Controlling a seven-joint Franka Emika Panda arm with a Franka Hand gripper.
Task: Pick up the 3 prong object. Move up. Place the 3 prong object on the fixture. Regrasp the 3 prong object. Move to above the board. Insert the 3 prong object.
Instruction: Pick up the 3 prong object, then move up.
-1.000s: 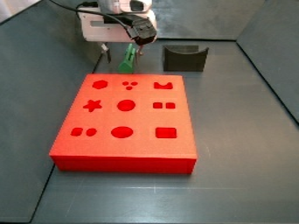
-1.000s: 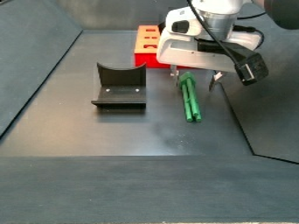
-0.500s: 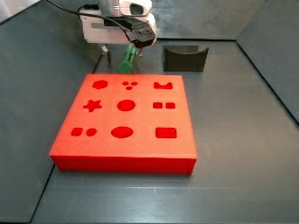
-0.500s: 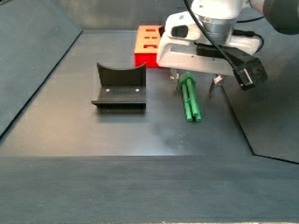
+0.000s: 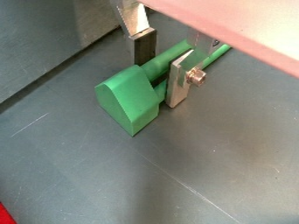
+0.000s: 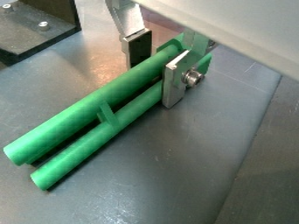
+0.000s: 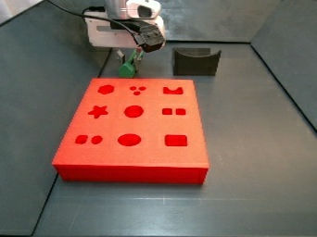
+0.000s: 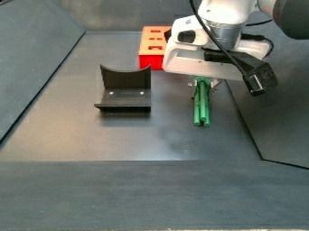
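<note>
Grey tabletop (image 8: 145, 135), board (image 7: 133, 127) and fixture (image 8: 122, 90) well apart. The gripper (image 6: 160, 63) is seen low behind the board, fingers (image 5: 180, 80) clenched on the 3 prong object (image 6: 100, 123). Compared with a second ago, its tilt differs in both side views; lifting is judged not yet under way.

Grippers: we count one gripper (image 6: 162, 59), low over the floor, its two fingers (image 5: 180, 77) either side of the peg.
3 prong objects: we count one (image 6: 93, 131), green.
Fixtures: we see one (image 8: 122, 88).
Boards: we see one (image 7: 133, 129), red.
Holes in the board: we count thirteen.
</note>
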